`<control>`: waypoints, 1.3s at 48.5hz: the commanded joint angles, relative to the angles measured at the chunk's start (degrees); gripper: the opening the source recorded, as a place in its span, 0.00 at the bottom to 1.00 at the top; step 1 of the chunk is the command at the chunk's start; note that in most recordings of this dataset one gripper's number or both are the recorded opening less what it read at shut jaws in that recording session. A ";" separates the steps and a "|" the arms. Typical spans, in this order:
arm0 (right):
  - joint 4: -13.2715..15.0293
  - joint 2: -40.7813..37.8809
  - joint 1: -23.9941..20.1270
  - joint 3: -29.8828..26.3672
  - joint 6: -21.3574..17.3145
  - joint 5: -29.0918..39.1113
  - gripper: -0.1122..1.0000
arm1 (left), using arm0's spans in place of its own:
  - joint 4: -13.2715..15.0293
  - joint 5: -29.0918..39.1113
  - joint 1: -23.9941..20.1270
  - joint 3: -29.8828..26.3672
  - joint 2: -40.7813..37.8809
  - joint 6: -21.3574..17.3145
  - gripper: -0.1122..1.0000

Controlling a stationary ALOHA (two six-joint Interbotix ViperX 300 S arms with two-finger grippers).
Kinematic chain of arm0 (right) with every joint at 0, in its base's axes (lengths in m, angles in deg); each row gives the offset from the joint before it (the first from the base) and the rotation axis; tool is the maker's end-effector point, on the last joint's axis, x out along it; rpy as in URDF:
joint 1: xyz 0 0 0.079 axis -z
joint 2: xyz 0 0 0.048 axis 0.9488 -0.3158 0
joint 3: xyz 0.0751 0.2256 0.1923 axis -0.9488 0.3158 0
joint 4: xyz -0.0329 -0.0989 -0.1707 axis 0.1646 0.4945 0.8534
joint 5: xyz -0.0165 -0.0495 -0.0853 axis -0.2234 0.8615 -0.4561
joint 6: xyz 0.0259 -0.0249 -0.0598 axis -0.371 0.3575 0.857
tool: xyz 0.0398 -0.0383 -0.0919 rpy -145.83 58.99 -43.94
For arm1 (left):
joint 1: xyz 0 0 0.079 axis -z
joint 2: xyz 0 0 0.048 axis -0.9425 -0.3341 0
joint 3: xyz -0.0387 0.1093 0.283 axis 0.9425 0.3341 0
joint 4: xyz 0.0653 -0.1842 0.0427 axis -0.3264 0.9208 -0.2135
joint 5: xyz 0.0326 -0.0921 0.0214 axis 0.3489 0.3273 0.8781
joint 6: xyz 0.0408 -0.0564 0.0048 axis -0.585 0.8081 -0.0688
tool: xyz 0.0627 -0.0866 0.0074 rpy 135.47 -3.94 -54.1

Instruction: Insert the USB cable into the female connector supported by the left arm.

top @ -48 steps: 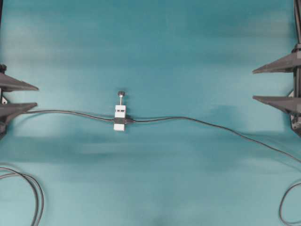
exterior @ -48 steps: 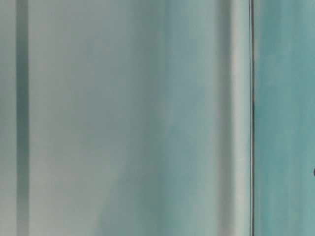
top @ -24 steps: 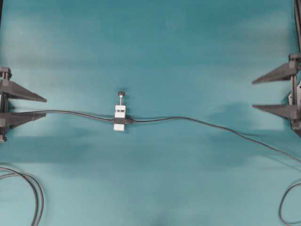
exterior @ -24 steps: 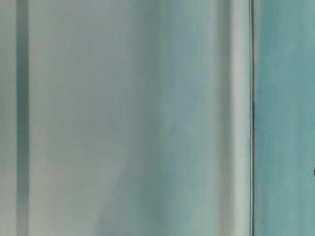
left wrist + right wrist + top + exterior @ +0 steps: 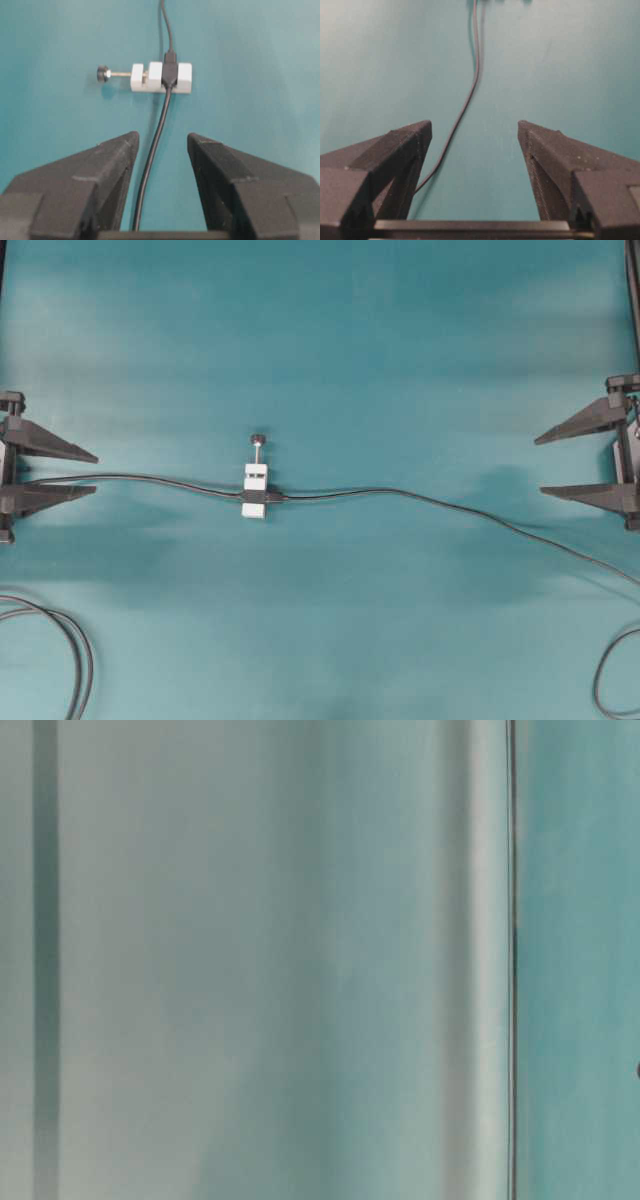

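Connector first: the female connector [image 5: 254,503], black socket in its white bracket with the black-knobbed screw pointing toward the far side, lies flat on the teal table [image 5: 400,360] a little left of the middle in the overhead view, and the USB cable [image 5: 450,508] already appears to meet it end to end from the right, though I cannot tell how deep the plug sits. Both cables run in one long line from left to right, so the socket's axis lies along the line between my two claws. My left gripper [image 5: 88,472] is the nearer one, fingers spread wide and holding nothing, the socket's own cable passing between or under the fingers [image 5: 107,165] in the left wrist view, the bracket straight ahead. My right gripper [image 5: 543,464] stands well apart at the right edge, likewise spread and empty, with the thin cable trailing off ahead of it. The table-level view shows only blur
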 commanded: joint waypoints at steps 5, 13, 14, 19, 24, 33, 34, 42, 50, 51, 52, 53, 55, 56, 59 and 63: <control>0.18 -0.79 0.09 -0.09 -0.62 -1.85 0.78 | -0.35 -1.67 0.09 0.35 -0.35 -0.70 0.62; 0.18 -0.79 0.09 0.00 -0.97 -2.02 0.78 | -0.35 -2.29 0.09 0.70 -0.35 -0.70 0.62; 0.18 -0.79 0.09 0.00 -1.05 -2.11 0.78 | -0.35 -2.37 0.18 0.79 -0.26 -0.70 0.62; 0.18 -0.79 0.09 0.00 -0.97 -2.20 0.78 | -0.35 -2.29 0.09 0.79 -0.26 -0.62 0.62; 0.18 -0.70 0.09 0.00 -0.97 -2.29 0.78 | -0.35 -2.29 0.09 0.70 -0.35 -0.62 0.62; 0.18 -0.79 0.09 0.00 -0.97 -2.20 0.78 | -0.35 -2.29 0.18 0.79 -0.35 -0.62 0.62; 0.18 -0.79 0.09 0.00 -0.97 -2.29 0.78 | -0.35 -2.29 0.09 0.79 -0.35 -0.62 0.62; 0.18 -0.79 0.09 0.00 -0.97 -2.20 0.78 | -0.35 -2.29 0.09 0.79 -0.35 -0.62 0.62; 0.18 -0.79 0.09 0.00 -0.97 -2.20 0.78 | -0.35 -2.29 0.09 0.70 -0.35 -0.62 0.62; 0.18 -0.79 0.09 0.00 -0.97 -2.29 0.78 | -0.35 -2.29 0.09 0.79 -0.26 -0.62 0.62; 0.18 -0.79 0.09 0.00 -0.97 -2.29 0.78 | -0.35 -2.29 0.09 0.70 -0.35 -0.62 0.62; 0.18 -0.79 0.09 0.00 -0.97 -2.29 0.78 | -0.35 -2.29 0.09 0.70 -0.35 -0.62 0.62; 0.18 -0.79 0.09 0.00 -0.97 -2.29 0.78 | -0.35 -2.29 0.09 0.79 -0.35 -0.62 0.62; 0.18 -0.79 0.09 0.00 -0.97 -2.29 0.78 | -0.35 -2.29 0.09 0.79 -0.35 -0.62 0.62; 0.18 -0.79 0.09 0.00 -0.97 -2.29 0.78 | -0.35 -2.29 0.09 0.79 -0.35 -0.62 0.62; 0.18 -0.79 0.09 0.00 -0.97 -2.29 0.78 | -0.35 -2.29 0.09 0.70 -0.35 -0.62 0.62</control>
